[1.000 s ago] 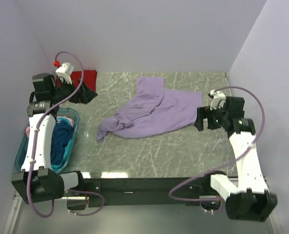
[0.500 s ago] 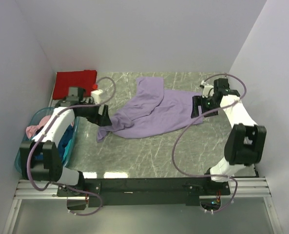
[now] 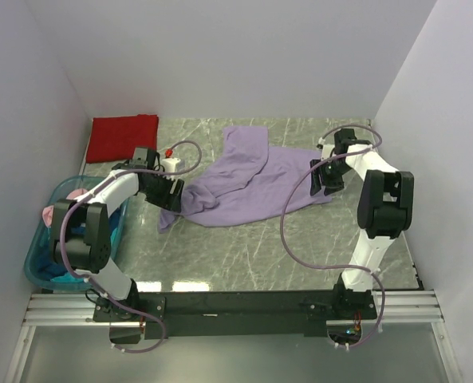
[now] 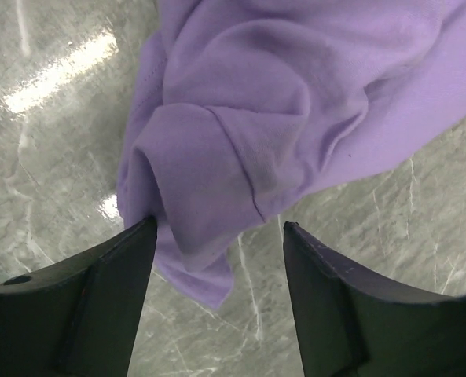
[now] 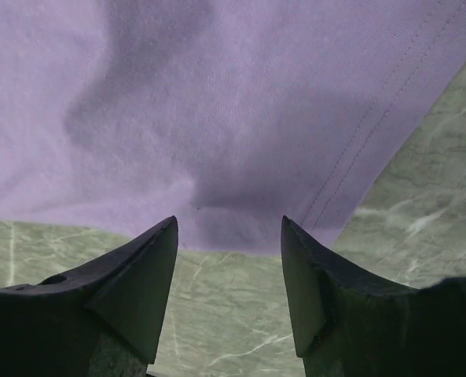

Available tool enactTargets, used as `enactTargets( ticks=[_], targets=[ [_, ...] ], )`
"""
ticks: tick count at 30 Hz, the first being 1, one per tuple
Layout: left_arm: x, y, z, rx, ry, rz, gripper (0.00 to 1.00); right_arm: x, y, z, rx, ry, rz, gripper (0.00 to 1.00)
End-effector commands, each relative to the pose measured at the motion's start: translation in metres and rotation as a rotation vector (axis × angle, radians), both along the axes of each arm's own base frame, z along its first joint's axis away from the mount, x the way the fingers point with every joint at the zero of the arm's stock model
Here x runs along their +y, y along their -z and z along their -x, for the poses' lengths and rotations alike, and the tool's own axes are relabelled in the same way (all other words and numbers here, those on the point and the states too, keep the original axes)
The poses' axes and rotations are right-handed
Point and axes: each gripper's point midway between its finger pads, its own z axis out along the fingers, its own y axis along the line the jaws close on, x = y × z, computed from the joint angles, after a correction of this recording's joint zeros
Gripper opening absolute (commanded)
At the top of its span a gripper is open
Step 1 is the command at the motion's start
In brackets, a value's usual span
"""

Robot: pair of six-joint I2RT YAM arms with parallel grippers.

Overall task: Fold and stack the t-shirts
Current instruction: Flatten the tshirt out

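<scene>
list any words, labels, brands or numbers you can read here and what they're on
None: no readable text shows in any view.
The purple shirt and the red shirt are plain, with no print or tag showing.
The tub shows no label, and the table has only marble veins.

Light purple t-shirt (image 3: 248,179) lies crumpled on tabletop (image 3: 300,247). Left jaws at its left tip, right jaws at its right edge. Red t-shirt (image 3: 123,137) well left of it, at the back; teal tub (image 3: 37,259) left of it, nearer.
</scene>
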Motion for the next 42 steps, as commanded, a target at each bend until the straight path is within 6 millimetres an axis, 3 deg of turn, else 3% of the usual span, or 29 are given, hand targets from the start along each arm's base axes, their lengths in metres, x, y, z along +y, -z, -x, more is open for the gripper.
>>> enactTargets(
  ticks=[1,3,5,11,18,27,30,31,33,34,36,37,38,39,40,41,42],
  targets=[
    [-0.002,-0.015,-0.004,-0.034,0.023,0.013,0.70,-0.008,-0.013,-0.002,-0.040,-0.034,0.055,0.62],
    [-0.002,-0.024,-0.001,-0.042,0.025,0.021,0.71,-0.008,-0.015,0.008,-0.043,-0.047,0.063,0.62],
    [0.001,-0.025,0.004,-0.045,0.033,0.005,0.79,-0.011,-0.030,0.014,-0.081,-0.068,0.084,0.66],
    [0.016,-0.018,0.022,-0.009,0.030,-0.040,0.92,-0.015,-0.039,0.038,-0.108,-0.108,0.120,0.80],
    [0.020,0.008,0.040,0.075,0.034,-0.060,0.96,-0.014,-0.017,0.031,-0.068,-0.106,0.107,0.81],
    [0.022,0.033,0.034,0.102,0.007,-0.105,0.93,-0.009,0.010,0.018,-0.042,-0.135,0.136,0.81],
    [0.021,0.039,0.034,0.112,0.010,-0.118,0.83,-0.010,0.012,0.015,-0.046,-0.126,0.153,0.69],
    [0.020,0.040,0.034,0.118,0.010,-0.114,0.73,-0.010,0.012,0.014,-0.049,-0.124,0.157,0.57],
    [0.018,0.039,0.038,0.132,0.026,-0.102,0.58,-0.012,0.011,0.015,-0.056,-0.120,0.167,0.45],
    [0.016,0.038,0.044,0.153,0.041,-0.089,0.39,-0.013,0.004,0.014,-0.082,-0.121,0.175,0.31],
    [0.012,0.029,0.054,0.168,0.070,-0.059,0.20,-0.014,-0.002,0.019,-0.094,-0.125,0.181,0.08],
    [0.006,0.022,0.068,0.213,0.090,-0.014,0.09,-0.014,-0.015,0.020,-0.129,-0.130,0.182,0.00],
    [0.003,0.005,0.068,0.183,0.101,0.016,0.04,-0.015,-0.019,0.026,-0.134,-0.136,0.180,0.00],
    [0.003,-0.006,0.064,0.149,0.109,0.029,0.01,-0.017,-0.037,0.028,-0.182,-0.132,0.183,0.00],
    [0.002,-0.019,0.072,0.165,0.112,0.054,0.01,-0.017,-0.046,0.034,-0.192,-0.140,0.176,0.00],
    [0.000,-0.044,0.064,0.102,0.136,0.083,0.01,-0.018,-0.057,0.037,-0.217,-0.140,0.169,0.00],
    [0.000,-0.057,0.068,0.103,0.144,0.120,0.01,-0.023,-0.081,0.039,-0.284,-0.132,0.176,0.00]
  ],
)
